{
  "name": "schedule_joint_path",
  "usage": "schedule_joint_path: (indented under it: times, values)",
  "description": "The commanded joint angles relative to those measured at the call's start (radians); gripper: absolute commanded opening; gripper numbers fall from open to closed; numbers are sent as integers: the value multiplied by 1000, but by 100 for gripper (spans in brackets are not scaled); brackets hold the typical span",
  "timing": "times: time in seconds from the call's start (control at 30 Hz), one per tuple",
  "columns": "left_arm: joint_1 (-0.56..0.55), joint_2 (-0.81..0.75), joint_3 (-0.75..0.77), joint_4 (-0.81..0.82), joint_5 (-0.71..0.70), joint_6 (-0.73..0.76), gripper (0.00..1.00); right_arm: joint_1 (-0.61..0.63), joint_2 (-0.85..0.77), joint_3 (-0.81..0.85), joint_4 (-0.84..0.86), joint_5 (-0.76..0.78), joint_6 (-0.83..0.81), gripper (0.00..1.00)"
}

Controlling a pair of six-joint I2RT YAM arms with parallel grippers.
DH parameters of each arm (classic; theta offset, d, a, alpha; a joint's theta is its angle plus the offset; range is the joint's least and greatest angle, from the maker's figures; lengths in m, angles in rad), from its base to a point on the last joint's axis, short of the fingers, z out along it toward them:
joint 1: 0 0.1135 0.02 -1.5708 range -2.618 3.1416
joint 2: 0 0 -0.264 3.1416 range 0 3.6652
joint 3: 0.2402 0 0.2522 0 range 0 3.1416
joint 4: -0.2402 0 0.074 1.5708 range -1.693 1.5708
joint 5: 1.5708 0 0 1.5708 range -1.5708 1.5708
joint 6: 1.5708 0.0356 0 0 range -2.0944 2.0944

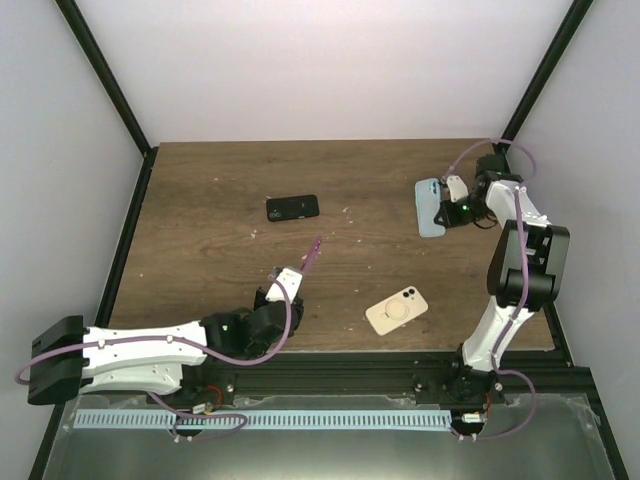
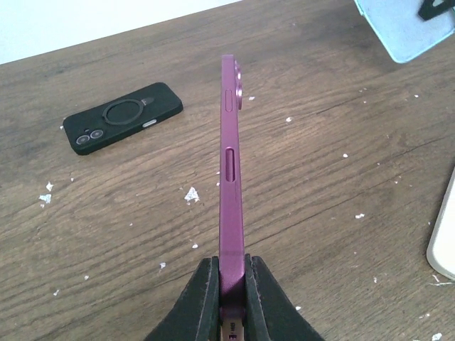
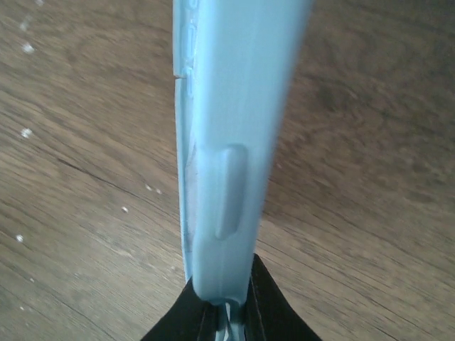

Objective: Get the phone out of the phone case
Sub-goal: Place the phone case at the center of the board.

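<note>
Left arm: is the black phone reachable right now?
Probably not for a grasp. The left end effector is shut on the purple phone, so it has nothing free to grip with. The table between it and the black phone looks unobstructed, though.

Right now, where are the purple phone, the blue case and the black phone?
purple phone (image 2: 229,213): left wrist view, side edge, mid-length.
blue case (image 3: 234,92): right wrist view, side edge.
black phone (image 2: 122,114): left wrist view, back, inside the ring.
</note>
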Motion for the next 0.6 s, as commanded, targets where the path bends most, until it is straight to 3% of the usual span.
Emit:
schedule_joint_path:
  times: [0.0, 0.3, 0.57]
  values:
    - [-14, -29, -8, 35, -21, -18, 0, -66, 67, 95, -149, -51, -135, 1]
    - [-32, -10, 1, 22, -45, -33, 0, -121, 293, 314, -294, -80, -191, 2]
    - [-38, -7, 11, 14, -50, -33, 0, -197, 334, 351, -180, -55, 37, 35]
